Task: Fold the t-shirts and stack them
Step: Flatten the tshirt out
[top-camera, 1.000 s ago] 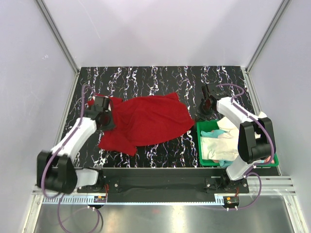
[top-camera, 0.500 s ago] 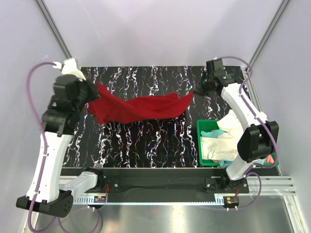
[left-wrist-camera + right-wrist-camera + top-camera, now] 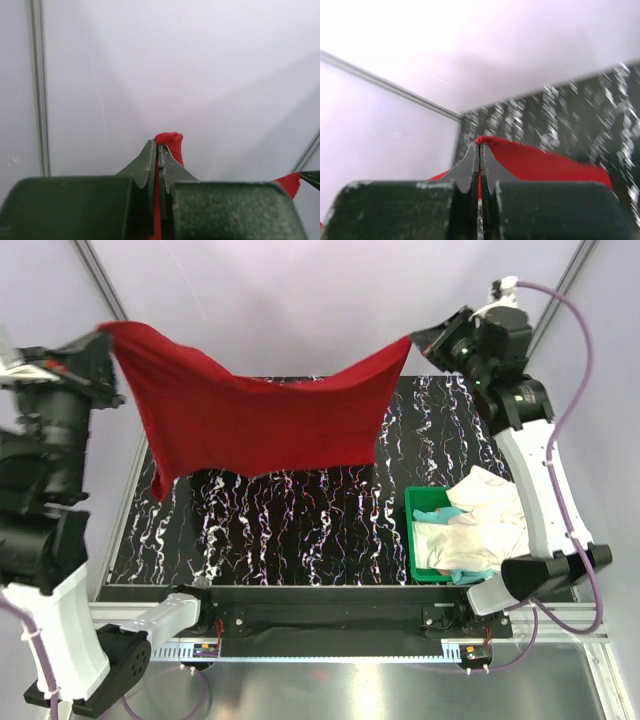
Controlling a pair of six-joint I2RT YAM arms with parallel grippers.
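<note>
The deep red t-shirt (image 3: 260, 420) hangs spread in the air above the black marbled table (image 3: 300, 520), held by two upper corners. My left gripper (image 3: 105, 330) is shut on its left corner, high at the far left; red cloth (image 3: 170, 142) pokes out between the fingertips in the left wrist view. My right gripper (image 3: 412, 338) is shut on its right corner, high at the far right; the red cloth (image 3: 540, 160) trails away from the tips in the right wrist view. Cream-white t-shirts (image 3: 470, 525) and a teal one (image 3: 432, 512) lie in the green bin (image 3: 412, 540).
The green bin stands at the table's near right, beside the right arm's base. Pale walls with metal posts (image 3: 120, 325) close in the back and the sides of the table.
Both arms have risen high and moved apart, lifting the red t-shirt off the table until it hangs stretched between them.
</note>
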